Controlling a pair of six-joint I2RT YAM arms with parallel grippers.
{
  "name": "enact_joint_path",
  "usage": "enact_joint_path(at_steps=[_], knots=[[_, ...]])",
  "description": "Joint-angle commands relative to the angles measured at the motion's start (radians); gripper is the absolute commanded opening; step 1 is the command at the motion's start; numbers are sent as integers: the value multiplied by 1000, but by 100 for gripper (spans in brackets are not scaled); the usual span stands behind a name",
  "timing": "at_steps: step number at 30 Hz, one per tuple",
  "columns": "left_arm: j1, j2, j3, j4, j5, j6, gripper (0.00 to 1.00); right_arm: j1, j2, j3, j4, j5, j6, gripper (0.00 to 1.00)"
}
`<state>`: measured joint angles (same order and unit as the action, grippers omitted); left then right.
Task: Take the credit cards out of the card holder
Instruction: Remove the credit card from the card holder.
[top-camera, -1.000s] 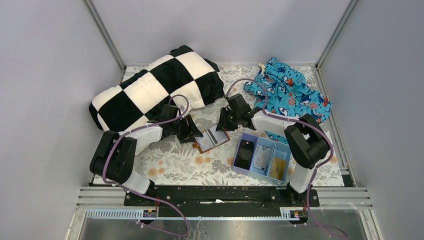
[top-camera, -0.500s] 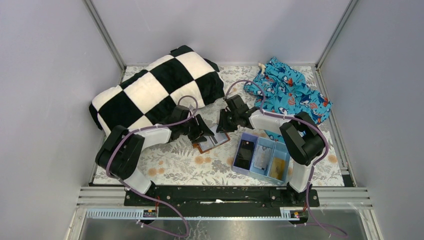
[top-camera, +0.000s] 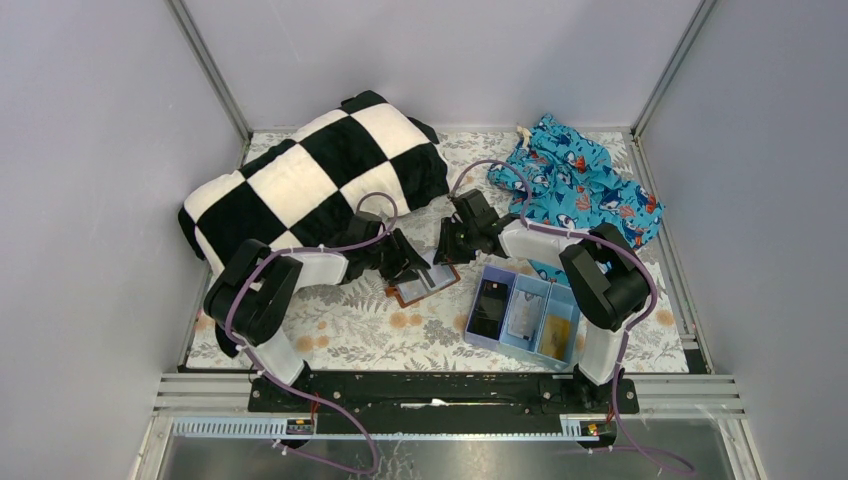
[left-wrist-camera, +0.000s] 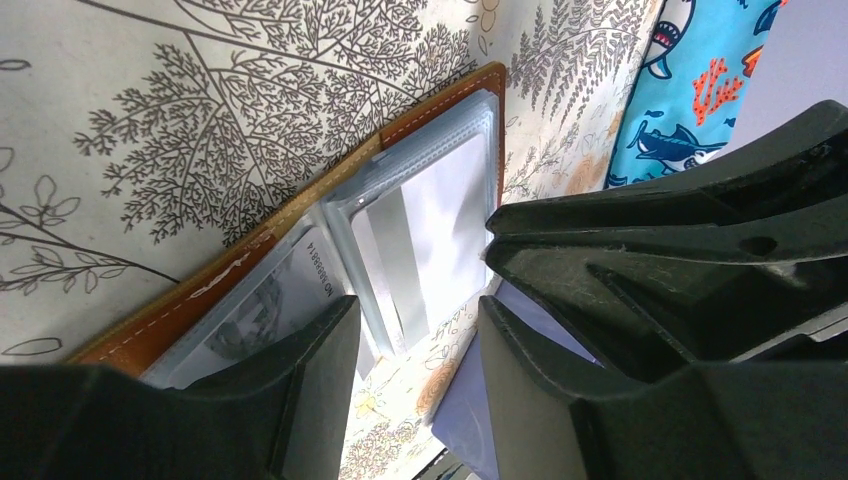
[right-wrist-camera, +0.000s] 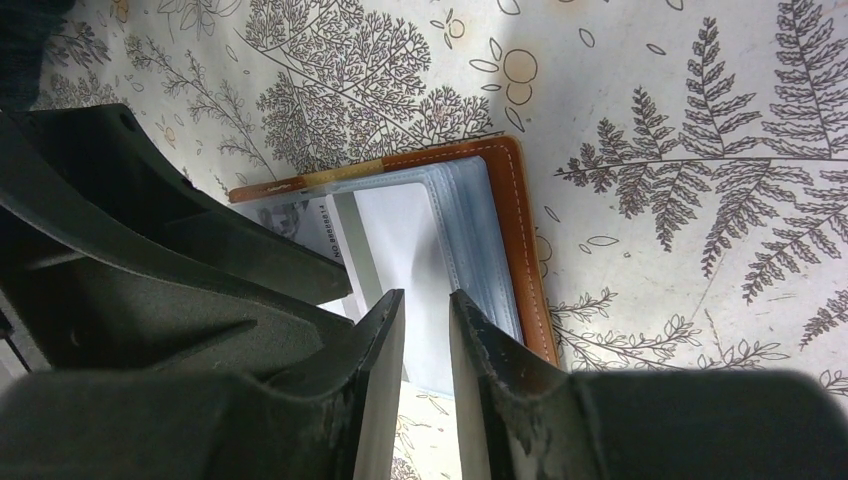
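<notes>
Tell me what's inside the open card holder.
Clear plastic sleeves fill the card holder. One holds a white card with a grey stripe; beside it sits a printed card, partly hidden by the left gripper. Whether deeper sleeves hold more cannot be seen.

Grey walls (top-camera: 100, 150), fern-print tablecloth (top-camera: 350, 330).

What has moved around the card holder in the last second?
The left end effector swung right, from beside the card holder to over its left half, jaws apart, gripping nothing. The right end effector, the open card holder and the tray stayed put.
</notes>
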<state>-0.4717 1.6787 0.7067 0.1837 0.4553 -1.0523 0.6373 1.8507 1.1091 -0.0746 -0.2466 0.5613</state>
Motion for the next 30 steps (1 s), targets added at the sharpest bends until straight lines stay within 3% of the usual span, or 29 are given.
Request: enact_joint_path(at_steps=[1, 10, 20, 30], knots=[[-8, 14, 8, 46, -23, -14, 51, -7, -16, -9, 16, 26, -18, 31], [-24, 35, -55, 166, -28, -52, 45, -11, -9, -33, 41, -10, -9, 30], [-24, -2, -94, 164, -60, -43, 43, -10, -7, -73, 90, -74, 18, 30], [-24, -25, -138, 223, -50, -56, 32, -10, 1, -89, 123, -112, 49, 30]])
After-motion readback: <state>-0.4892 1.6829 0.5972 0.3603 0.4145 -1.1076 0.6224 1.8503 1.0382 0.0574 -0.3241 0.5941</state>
